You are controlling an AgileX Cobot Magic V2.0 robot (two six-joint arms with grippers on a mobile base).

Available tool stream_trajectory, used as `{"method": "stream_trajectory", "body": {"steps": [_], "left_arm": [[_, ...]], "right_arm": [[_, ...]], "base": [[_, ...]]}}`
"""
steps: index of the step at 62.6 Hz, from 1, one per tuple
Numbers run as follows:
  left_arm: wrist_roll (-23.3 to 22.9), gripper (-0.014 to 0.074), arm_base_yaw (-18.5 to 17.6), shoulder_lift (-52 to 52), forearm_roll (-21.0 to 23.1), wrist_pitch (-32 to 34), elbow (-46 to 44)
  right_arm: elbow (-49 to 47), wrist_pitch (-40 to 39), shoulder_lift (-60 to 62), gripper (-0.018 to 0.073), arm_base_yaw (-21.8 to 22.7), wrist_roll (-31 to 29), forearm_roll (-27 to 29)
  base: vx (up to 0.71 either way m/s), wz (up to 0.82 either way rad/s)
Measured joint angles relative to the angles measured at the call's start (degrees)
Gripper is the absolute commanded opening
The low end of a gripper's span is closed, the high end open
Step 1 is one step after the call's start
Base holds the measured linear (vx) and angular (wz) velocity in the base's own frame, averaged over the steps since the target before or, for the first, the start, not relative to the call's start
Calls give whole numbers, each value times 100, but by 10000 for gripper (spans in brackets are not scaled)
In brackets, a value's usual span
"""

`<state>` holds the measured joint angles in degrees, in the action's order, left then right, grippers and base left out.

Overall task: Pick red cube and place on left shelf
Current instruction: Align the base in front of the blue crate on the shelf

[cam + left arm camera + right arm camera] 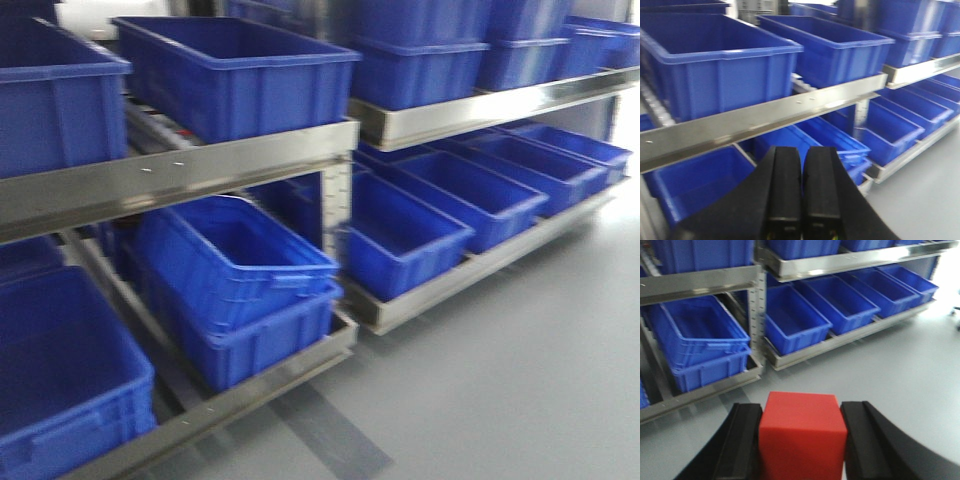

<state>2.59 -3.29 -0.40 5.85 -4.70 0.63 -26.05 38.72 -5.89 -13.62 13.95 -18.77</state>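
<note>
Right gripper (801,412) clamps the red cube (802,440): carry step. Next, set it on the left shelf (200,170), seemingly near through blur. Left gripper (802,152) closed, empty.

Left gripper (801,159): jaws pressed together with nothing between them.
Left fingers (785,190): black, side by side, pointing forward.
Right gripper (801,412): jaws clamped on the red cube (802,440).
Right fingers (742,440): black, one against each side face of the cube.
</note>
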Motion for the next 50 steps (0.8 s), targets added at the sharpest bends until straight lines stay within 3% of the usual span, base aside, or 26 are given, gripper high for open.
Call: {"method": "stream_trajectory", "body": {"steps": [31, 50], "left_arm": [[0, 102, 0, 0, 0, 0, 0], [0, 102, 0, 0, 0, 0, 0]], "right_arm": [[0, 0, 0, 60, 0, 0, 0], [0, 0, 0, 60, 0, 0, 0]], "base": [[52, 75], [41, 48]]}}
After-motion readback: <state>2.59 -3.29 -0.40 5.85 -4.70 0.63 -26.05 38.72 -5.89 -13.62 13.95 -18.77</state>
